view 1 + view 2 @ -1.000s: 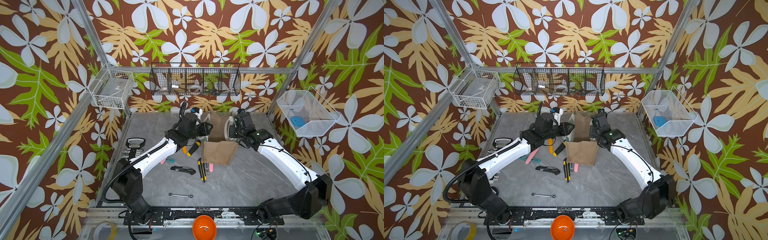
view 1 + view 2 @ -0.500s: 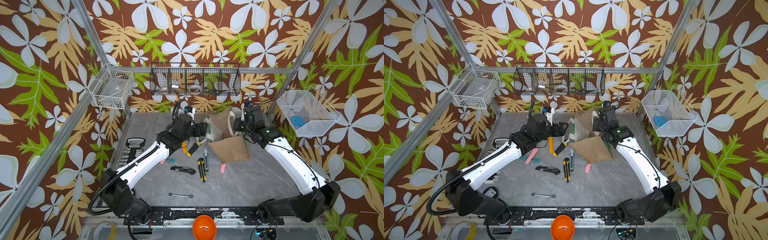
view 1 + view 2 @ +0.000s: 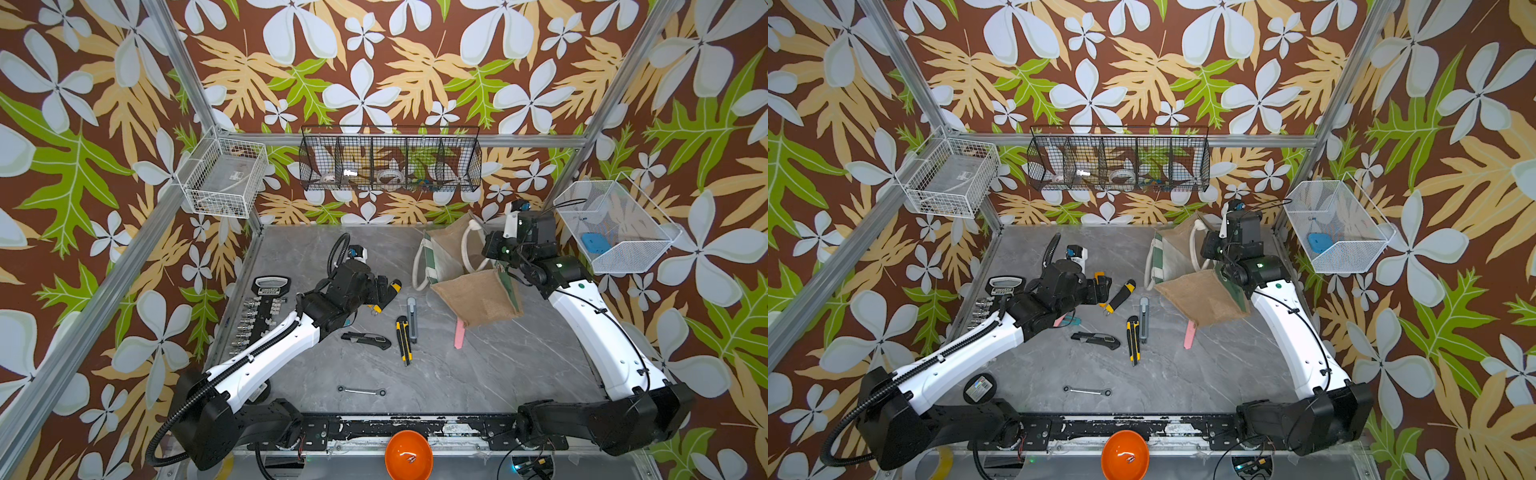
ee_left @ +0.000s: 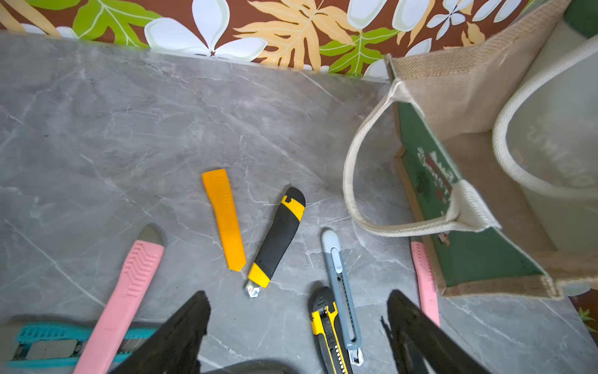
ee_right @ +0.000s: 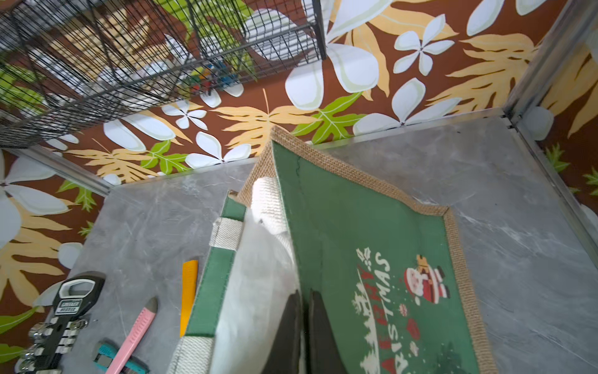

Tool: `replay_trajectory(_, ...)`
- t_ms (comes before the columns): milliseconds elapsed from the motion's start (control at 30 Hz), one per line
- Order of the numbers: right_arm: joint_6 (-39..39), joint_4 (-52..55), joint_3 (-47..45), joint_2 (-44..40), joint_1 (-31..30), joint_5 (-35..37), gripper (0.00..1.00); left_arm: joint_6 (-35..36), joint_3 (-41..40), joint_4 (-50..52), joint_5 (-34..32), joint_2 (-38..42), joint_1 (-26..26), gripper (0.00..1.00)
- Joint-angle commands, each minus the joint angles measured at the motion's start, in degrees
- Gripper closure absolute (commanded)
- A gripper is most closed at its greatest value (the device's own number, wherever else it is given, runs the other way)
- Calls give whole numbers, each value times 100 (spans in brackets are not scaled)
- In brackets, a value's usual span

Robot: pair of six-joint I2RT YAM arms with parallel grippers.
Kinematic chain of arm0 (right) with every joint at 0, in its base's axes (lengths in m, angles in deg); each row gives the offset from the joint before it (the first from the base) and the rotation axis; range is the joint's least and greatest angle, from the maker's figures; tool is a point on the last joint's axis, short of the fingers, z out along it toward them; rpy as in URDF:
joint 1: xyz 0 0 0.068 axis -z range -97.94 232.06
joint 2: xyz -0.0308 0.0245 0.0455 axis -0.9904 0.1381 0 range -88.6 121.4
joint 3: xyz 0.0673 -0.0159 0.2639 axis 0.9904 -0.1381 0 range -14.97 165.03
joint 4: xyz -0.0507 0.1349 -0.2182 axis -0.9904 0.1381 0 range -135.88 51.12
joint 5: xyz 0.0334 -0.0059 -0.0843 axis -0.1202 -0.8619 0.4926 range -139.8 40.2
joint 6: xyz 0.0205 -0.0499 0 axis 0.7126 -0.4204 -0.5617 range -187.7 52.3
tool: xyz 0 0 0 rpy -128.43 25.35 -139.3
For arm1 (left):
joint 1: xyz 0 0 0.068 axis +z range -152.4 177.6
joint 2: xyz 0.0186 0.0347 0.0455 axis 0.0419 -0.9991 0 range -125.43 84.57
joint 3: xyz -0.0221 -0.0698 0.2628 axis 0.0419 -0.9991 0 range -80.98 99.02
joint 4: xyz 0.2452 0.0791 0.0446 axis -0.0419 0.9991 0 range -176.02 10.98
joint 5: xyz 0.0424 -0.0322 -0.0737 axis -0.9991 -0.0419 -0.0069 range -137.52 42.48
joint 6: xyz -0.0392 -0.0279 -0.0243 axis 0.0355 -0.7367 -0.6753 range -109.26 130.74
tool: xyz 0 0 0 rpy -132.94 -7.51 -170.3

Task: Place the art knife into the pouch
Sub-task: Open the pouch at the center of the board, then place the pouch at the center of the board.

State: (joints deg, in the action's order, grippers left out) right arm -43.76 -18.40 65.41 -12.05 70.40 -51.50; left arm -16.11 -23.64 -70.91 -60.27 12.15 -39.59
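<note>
The enclosure walls [image 3: 374, 62] carry brown wallpaper printed with white flowers and tan and green leaves. Silver aluminium frame profiles [image 3: 83, 328] run along the wall edges, at the left, right and upper centre of the frame in both top views. The floor is a grey marble-pattern tabletop [image 3: 478, 374] at lower centre. A long black wire basket [image 3: 390, 160] with dividers hangs on the rear wall at upper centre. A white wire basket [image 3: 226, 183] hangs at centre left, and a white fine-mesh basket [image 3: 615, 224] hangs at centre right. Lighting is even and diffuse, with soft shadows.
</note>
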Motion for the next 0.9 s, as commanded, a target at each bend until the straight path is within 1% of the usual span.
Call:
replay_trajectory(0,23,-227,98,-25,31,-337,100,-183,-161,46,-185,60,-7,12)
replay_trajectory(67,5,-151,159,-51,41,-311,100,-209,-277,92,-193,55,-7,11)
replay_trajectory(200,-63,-25,164,-233,83,71,100,-228,-448,165,-183,69,-3,11)
replay_trajectory(267,-59,-15,81,-334,186,101,100,-249,-551,170,-160,109,0,11)
replay_trajectory(467,142,-185,-479,-598,589,-215,100,-538,-959,116,-143,277,-1,10)
replay_trajectory(667,202,-357,-1137,-833,699,-365,100,-954,-1365,-80,156,274,0,10)
replay_trajectory(867,216,-422,-1604,-923,863,-595,100,-1130,-1617,-193,306,186,1,11)
